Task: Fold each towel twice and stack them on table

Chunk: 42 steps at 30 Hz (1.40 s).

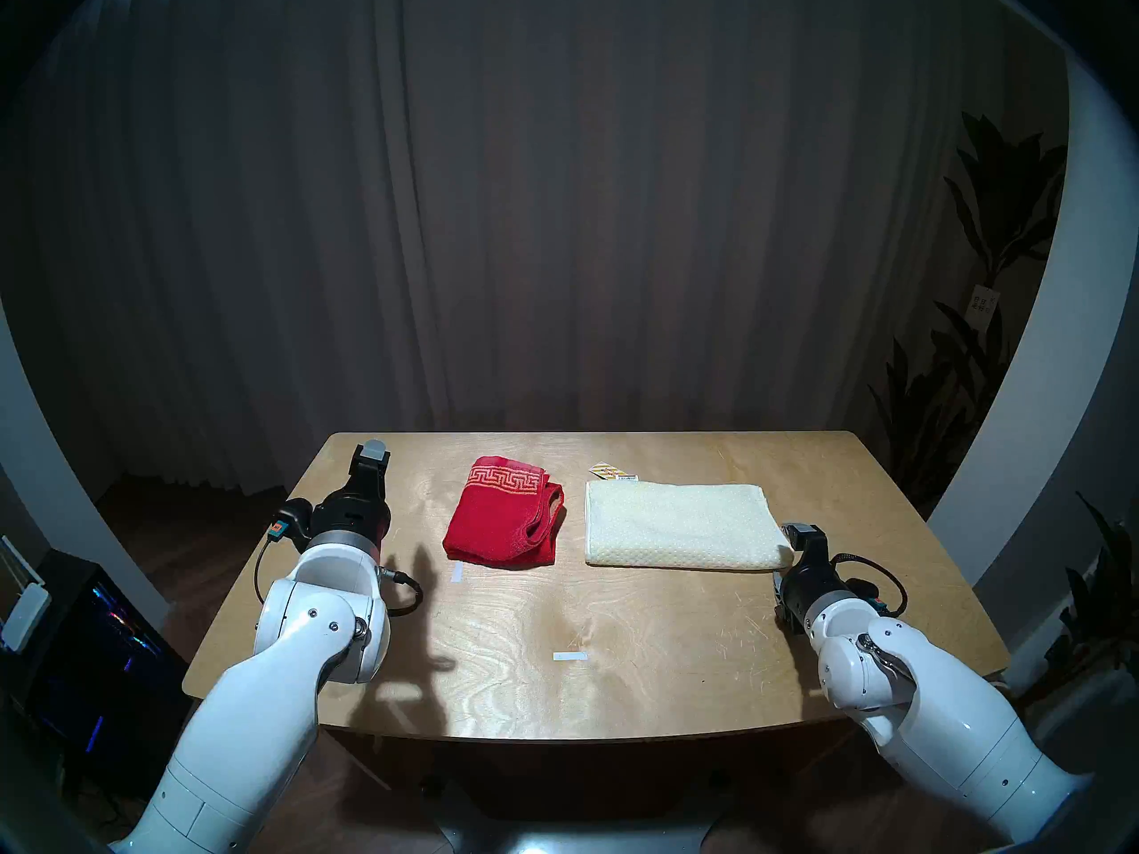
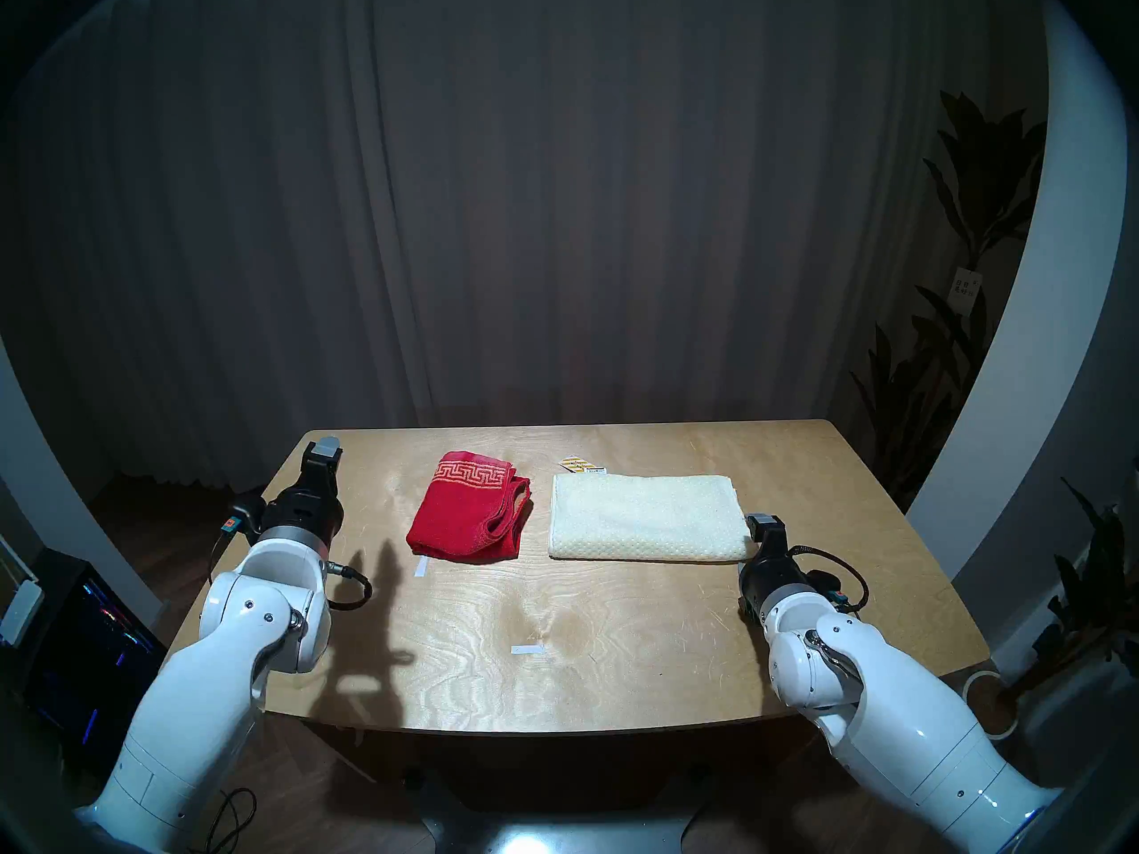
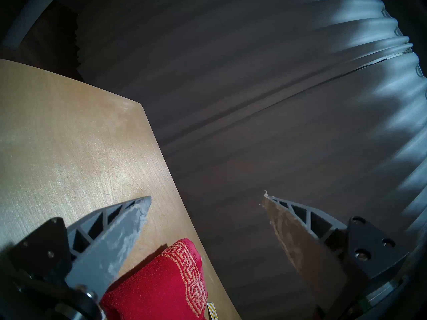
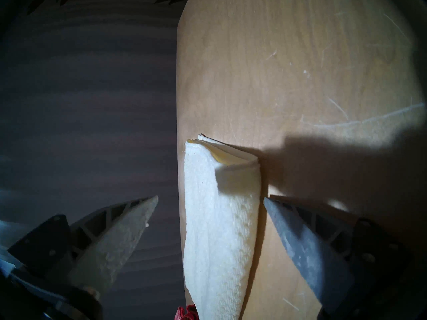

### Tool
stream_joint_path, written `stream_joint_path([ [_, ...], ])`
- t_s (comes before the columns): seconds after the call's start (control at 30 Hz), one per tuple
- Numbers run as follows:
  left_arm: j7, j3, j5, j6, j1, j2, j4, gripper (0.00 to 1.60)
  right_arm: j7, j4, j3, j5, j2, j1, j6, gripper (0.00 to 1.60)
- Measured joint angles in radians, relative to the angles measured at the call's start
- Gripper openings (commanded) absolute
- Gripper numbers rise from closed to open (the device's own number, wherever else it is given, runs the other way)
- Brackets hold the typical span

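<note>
On the table [image 1: 616,637], toward its far edge, two folded towels lie side by side, apart, not stacked. White towel [image 1: 678,526]: larger, flat, at far right of centre; a small striped tag [image 1: 610,472] touches its far left corner. Red towel [image 1: 502,520]: folded, key border at its far end, left of the white one, layers bulging at its right side. Left gripper [image 1: 374,455]: above the far left corner, jaws spread wide, holding nothing. Right gripper [image 1: 799,535]: at the white towel's near right corner, jaws wide, one finger [image 4: 300,238] just beside the folded edge; no grip. Two tape marks [image 1: 570,656] on bare wood nearer.
</note>
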<state>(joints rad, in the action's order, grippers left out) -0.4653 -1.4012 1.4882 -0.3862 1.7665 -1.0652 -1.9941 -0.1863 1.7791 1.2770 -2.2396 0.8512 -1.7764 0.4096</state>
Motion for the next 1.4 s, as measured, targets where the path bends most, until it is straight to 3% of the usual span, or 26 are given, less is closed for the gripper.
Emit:
stream_joint_path([
  [0.33, -0.005, -0.005, 0.021, 0.006, -0.005, -0.002, 0.008, 1.60, -0.119, 0.004, -0.015, 0.012, -0.008, 0.054, 0.042, 1.60],
  [1.13, -0.019, -0.004, 0.016, 0.011, -0.018, 0.002, 0.018, 1.60, -0.125, -0.089, -0.071, 0.056, 0.032, 0.163, 0.027, 1.58],
  [1.2, -0.021, -0.004, 0.015, 0.010, -0.019, 0.002, 0.019, 1.60, -0.123, -0.095, -0.078, 0.063, 0.037, 0.171, 0.027, 1.25],
  [1.27, -0.022, -0.004, 0.014, 0.009, -0.019, 0.002, 0.019, 1.60, -0.123, -0.099, -0.083, 0.066, 0.039, 0.174, 0.027, 1.24],
  [1.3, -0.023, -0.004, 0.014, 0.009, -0.020, 0.002, 0.020, 1.60, -0.124, -0.105, -0.091, 0.067, 0.042, 0.175, 0.027, 1.11],
  [1.33, -0.023, -0.005, 0.014, 0.009, -0.020, 0.002, 0.020, 1.60, -0.124, -0.109, -0.095, 0.068, 0.044, 0.175, 0.027, 0.76],
  [1.4, -0.023, -0.005, 0.014, 0.008, -0.022, 0.003, 0.022, 1.60, -0.125, -0.112, -0.099, 0.071, 0.046, 0.177, 0.027, 0.68],
])
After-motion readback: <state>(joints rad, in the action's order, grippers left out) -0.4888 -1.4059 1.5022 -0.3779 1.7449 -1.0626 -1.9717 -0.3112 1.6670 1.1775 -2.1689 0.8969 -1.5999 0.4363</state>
